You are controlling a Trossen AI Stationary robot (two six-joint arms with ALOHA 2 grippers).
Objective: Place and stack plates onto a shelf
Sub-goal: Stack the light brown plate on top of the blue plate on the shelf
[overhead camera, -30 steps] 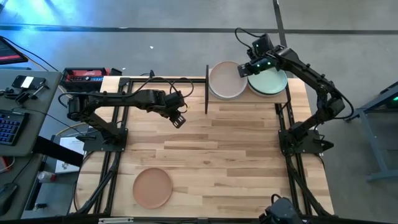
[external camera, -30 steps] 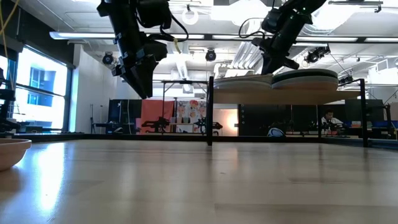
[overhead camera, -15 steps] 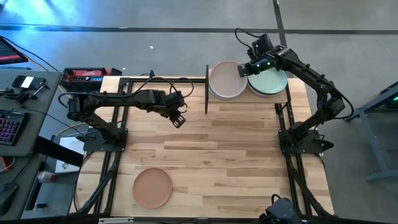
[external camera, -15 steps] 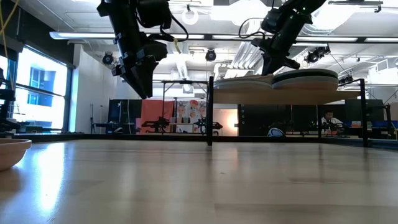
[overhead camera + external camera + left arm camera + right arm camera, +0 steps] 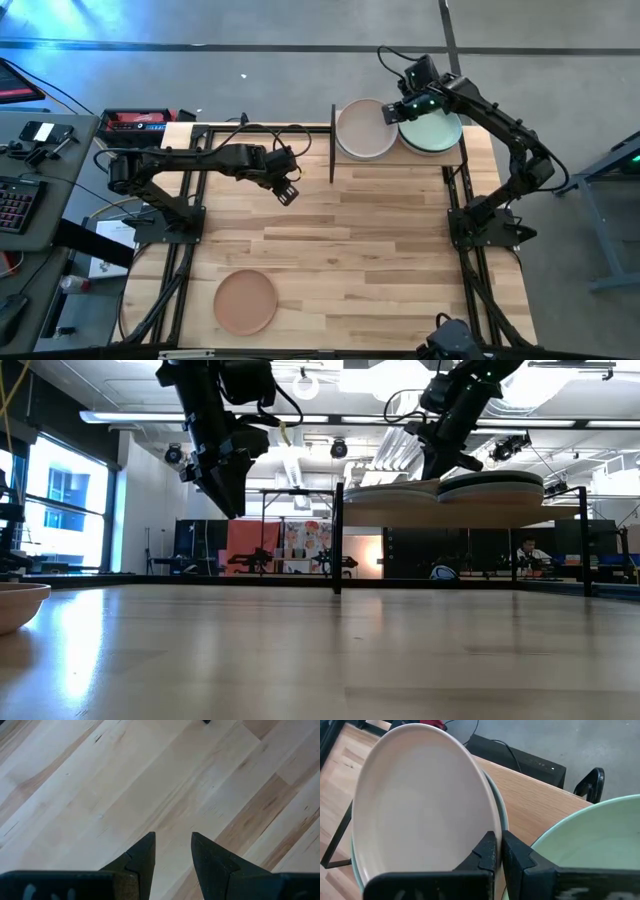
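Two plate stacks sit side by side on the shelf (image 5: pixel 400 150) at the table's (image 5: pixel 380 240) far edge, seen from above. A beige plate (image 5: pixel 362 128) tops one stack and a mint plate (image 5: pixel 434 134) tops the other. The right gripper (image 5: pixel 392 113) hangs over the gap between the two stacks. The left gripper (image 5: pixel 290 190) hovers over bare wood, well away from the shelf, on the beige plate's side. A peach plate (image 5: pixel 245 301) lies alone near the table's front edge, far from the shelf.

At table height, the shelf (image 5: pixel 460 512) stands raised on black posts with both stacks on it. The right gripper (image 5: pixel 437 465) is just above them, its tip between the stacks. The left gripper (image 5: pixel 232 495) hangs in the air beside the shelf. The peach plate's (image 5: pixel 20 603) rim shows far off to one side.

Past the left gripper's (image 5: pixel 172 852) fingers, slightly parted and holding nothing, only planks show.

Past the right gripper's (image 5: pixel 498 851) fingers, nearly closed, the beige plate (image 5: pixel 420 805) lies on a pale blue-green one beneath it. The mint plate (image 5: pixel 592 850) is just beside it. Whether the fingers pinch the beige rim cannot be told.
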